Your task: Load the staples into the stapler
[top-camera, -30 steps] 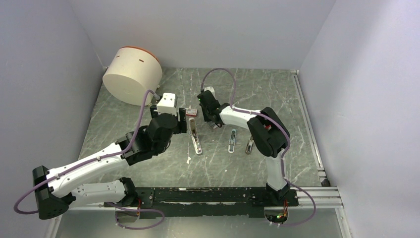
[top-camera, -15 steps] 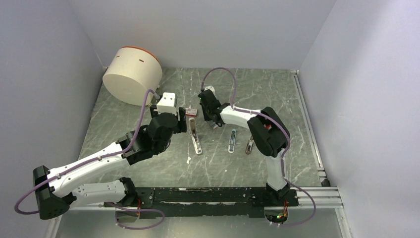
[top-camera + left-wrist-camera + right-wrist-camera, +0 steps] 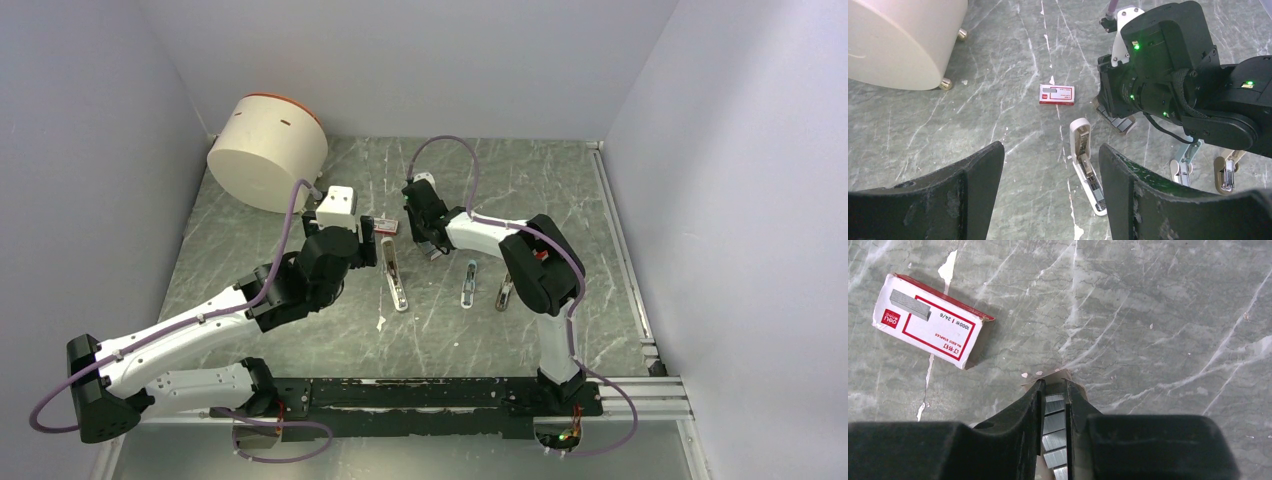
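Observation:
The white stapler (image 3: 394,279) (image 3: 1087,166) lies flipped open on the marble table, its metal channel showing. Behind it rests the red-and-white staples box (image 3: 388,227) (image 3: 1057,94) (image 3: 930,320). My left gripper (image 3: 366,246) (image 3: 1050,150) hovers open just left of the stapler, holding nothing. To the right of the box my right gripper (image 3: 432,248) (image 3: 1054,385) points down at the table. It is shut on silver strips of staples (image 3: 1054,406) stacked in a brown card tray, whose far edge pokes out past the fingertips.
A big white cylinder with an orange rim (image 3: 268,150) (image 3: 898,40) stands at the back left. Two more small staplers (image 3: 468,283) (image 3: 505,292) lie right of the white one. A white scrap (image 3: 381,322) sits in front. Walls close in on three sides.
The right gripper's jaws have squeezed a little tighter. Both arms stay almost where they were.

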